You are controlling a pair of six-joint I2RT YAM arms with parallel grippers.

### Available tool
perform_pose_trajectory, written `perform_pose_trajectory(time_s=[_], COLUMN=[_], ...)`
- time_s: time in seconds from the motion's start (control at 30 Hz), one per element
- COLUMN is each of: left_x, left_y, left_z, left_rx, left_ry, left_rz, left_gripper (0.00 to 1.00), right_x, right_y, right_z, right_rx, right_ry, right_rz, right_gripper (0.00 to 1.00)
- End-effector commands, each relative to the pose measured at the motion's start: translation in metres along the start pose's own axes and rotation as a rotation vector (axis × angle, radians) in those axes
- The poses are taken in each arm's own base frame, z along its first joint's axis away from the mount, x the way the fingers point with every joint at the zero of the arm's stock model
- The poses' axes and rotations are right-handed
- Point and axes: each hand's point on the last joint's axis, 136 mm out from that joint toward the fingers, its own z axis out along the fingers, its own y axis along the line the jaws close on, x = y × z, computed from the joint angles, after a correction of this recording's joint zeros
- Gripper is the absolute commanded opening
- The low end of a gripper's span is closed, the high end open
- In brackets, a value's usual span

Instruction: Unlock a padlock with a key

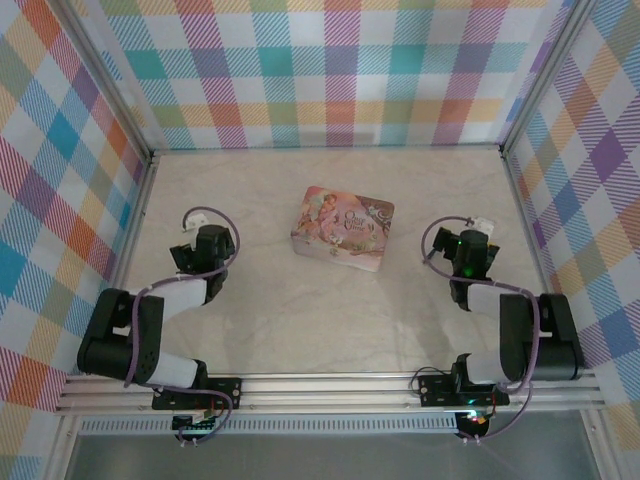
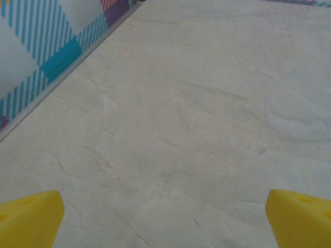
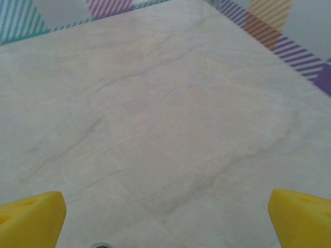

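The left gripper [image 2: 165,221] has its two yellow fingertips [image 2: 30,219] spread wide, one at each lower corner of the left wrist view, with bare marbled table [image 2: 196,113] between them and nothing in their grasp. The right gripper [image 3: 165,221] stands the same way: two yellow fingertips [image 3: 31,217] set far apart, holding nothing, above pale veined tabletop.

From above, there are two arms. The left arm [image 1: 165,300] is folded, its upper link lying low from the base and angling outward, and its wrist points toward the far wall. The right arm [image 1: 505,315] mirrors it, folded back on itself with a green light glowing at its wrist. Both wrists hover over the table, well apart from each other.

Between them, somewhat farther from the bases, lies one rectangular tin [image 1: 343,229] with a pink floral lid, closed and slightly skewed, touched by neither gripper. Where the padlock and the key lie cannot be told.

Three plaid walls [image 1: 330,70] enclose the table, and one metal rail [image 1: 330,385] carries both bases.
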Motion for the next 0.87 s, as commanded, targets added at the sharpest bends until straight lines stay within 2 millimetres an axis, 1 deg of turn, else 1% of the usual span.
perform_pose_trajectory(time_s=[0.0,0.03,0.07,0.13,0.17,0.2,0.23,0.27,0.33,0.37,0.4,0.43,0.47,0.53,0.57,0.83], left_x=[-0.019,-0.015,-0.016,-0.013,-0.012,-0.008,-0.009,-0.010,-0.006,-0.002,0.001,0.004,-0.002,0.002,-0.001,0.001], left_y=[0.000,0.001,-0.002,-0.011,-0.021,-0.035,-0.038,-0.036,-0.038,-0.034,-0.031,-0.032,-0.032,-0.033,-0.033,-0.033], left_z=[0.000,0.000,0.001,0.006,0.010,0.013,0.014,0.014,0.011,0.012,0.012,0.014,0.013,0.013,0.013,0.013], left_rx=[0.051,0.053,0.071,0.101,0.140,0.204,0.216,0.226,0.263,0.260,0.259,0.253,0.259,0.256,0.256,0.256], left_ry=[-0.164,-0.141,-0.137,-0.105,-0.090,-0.062,-0.062,-0.062,-0.078,-0.126,-0.119,-0.065,-0.117,-0.082,-0.104,-0.093], left_rz=[-0.050,-0.044,-0.044,-0.013,0.022,0.064,0.068,0.049,0.044,0.016,0.012,0.025,0.013,0.026,0.022,0.025], left_gripper=[1.00,1.00,1.00,1.00,1.00,1.00,1.00,1.00,1.00,1.00,1.00,1.00,1.00,1.00,1.00,1.00], right_x=[-0.023,-0.021,-0.021,-0.013,-0.011,-0.008,-0.006,-0.010,-0.008,-0.011,-0.008,-0.008,-0.009,-0.008,-0.008,-0.007], right_y=[0.028,0.035,0.039,0.050,0.051,0.049,0.045,0.043,0.043,0.044,0.044,0.046,0.046,0.049,0.049,0.052], right_z=[-0.009,-0.011,-0.009,-0.002,0.006,0.009,0.009,0.010,0.009,0.009,0.009,0.009,0.011,0.010,0.010,0.011], right_rx=[-0.157,-0.193,-0.213,-0.264,-0.254,-0.236,-0.214,-0.203,-0.204,-0.206,-0.209,-0.214,-0.215,-0.225,-0.227,-0.240], right_ry=[-0.157,-0.150,-0.149,-0.100,-0.119,-0.107,-0.059,-0.100,-0.076,-0.102,-0.087,-0.077,-0.080,-0.075,-0.076,-0.067], right_rz=[-0.063,-0.081,-0.094,-0.130,-0.131,-0.129,-0.116,-0.110,-0.108,-0.111,-0.115,-0.117,-0.122,-0.128,-0.129,-0.138], right_gripper=[1.00,1.00,1.00,1.00,1.00,0.99,1.00,1.00,1.00,1.00,1.00,1.00,1.00,1.00,1.00,1.00])
